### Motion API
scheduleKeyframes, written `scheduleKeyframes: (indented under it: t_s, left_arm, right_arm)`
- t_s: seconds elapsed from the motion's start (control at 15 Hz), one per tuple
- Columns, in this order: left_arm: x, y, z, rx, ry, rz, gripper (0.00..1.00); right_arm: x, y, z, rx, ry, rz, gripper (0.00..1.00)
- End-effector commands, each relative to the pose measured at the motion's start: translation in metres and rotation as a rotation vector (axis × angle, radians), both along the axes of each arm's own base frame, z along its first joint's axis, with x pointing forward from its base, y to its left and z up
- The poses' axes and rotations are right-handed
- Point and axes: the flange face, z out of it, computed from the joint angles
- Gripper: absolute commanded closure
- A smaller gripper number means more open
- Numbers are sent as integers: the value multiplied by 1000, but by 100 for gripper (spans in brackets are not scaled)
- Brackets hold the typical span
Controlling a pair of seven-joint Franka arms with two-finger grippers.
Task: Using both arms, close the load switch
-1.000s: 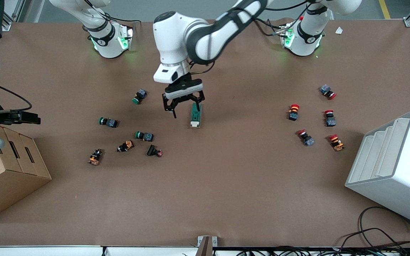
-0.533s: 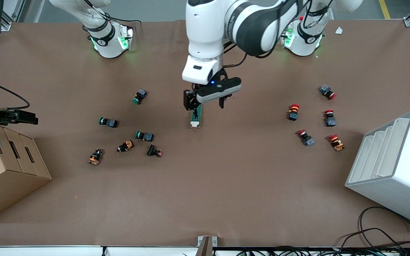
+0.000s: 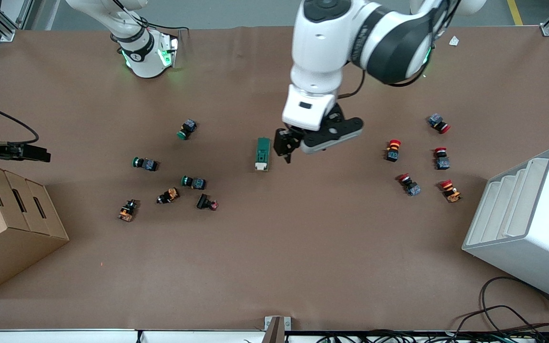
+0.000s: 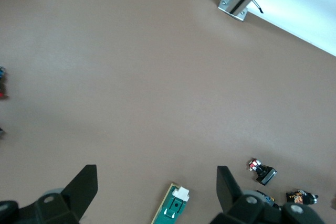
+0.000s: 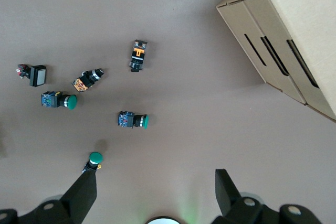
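Observation:
The load switch [image 3: 262, 154] lies flat mid-table, a dark-green block with its white lever end toward the front camera. In the left wrist view the load switch [image 4: 173, 208] shows in the gap between the fingers, at the bottom edge. My left gripper [image 3: 303, 145] hangs open over bare table beside the switch, toward the left arm's end, touching nothing. In its own view the left gripper [image 4: 156, 174] holds nothing. My right gripper [image 3: 34, 154] waits open over the right arm's end of the table, above the cardboard box. The right gripper [image 5: 155, 190] is empty too.
Green-capped buttons [image 3: 186, 128] [image 3: 145, 163] [image 3: 193, 182] and orange-black parts [image 3: 168, 195] [image 3: 127, 210] lie toward the right arm's end. Several red-capped buttons [image 3: 392, 149] [image 3: 442, 158] lie toward the left arm's end. A cardboard box [image 3: 12, 228] and a white rack [image 3: 527, 219] flank the table.
My left gripper has swung away from the load switch toward the left arm's end, leaving the switch lying where it was. The right gripper has barely shifted.

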Motion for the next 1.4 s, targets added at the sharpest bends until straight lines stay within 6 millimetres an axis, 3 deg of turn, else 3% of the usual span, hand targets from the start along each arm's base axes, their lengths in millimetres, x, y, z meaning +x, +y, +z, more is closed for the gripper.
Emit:
scheduleKeyframes:
  t_s: [0.0, 0.13, 0.27, 0.33, 0.4, 0.6, 0.73, 0.87, 1.07, 1.33]
  left_arm:
    - [-1, 32, 31, -35, 23, 34, 0]
    - [8, 58, 35, -33, 68, 26, 0]
    - [27, 95, 42, -54, 88, -23, 0]
    - [35, 122, 58, -85, 82, -45, 0]
    - [33, 140, 72, -105, 84, -75, 0]
    - [29, 209, 85, -26, 176, -180, 0]
    - [32, 250, 89, 22, 187, -341, 0]
    - [33, 272, 90, 82, 194, -440, 0]
    - [32, 315, 95, 94, 200, -398, 0]
    - [15, 353, 96, 100, 226, -422, 0]
  right_arm:
    - [-22, 0, 34, 19, -32, 15, 0]
    - [-26, -3, 41, 35, -46, 12, 0]
    - [-30, 1, 46, 39, -56, 26, 0]
    - [-32, 1, 45, 41, -52, 26, 0]
    - [-36, 0, 47, 38, -54, 26, 0]
    - [-52, 3, 50, 32, -81, 31, 0]
    - [-62, 3, 53, 31, -88, 33, 0]
    - [-72, 7, 60, 31, -95, 40, 0]
    - [-88, 16, 73, 6, -111, 63, 0]
    - [-111, 13, 88, 6, -136, 55, 0]
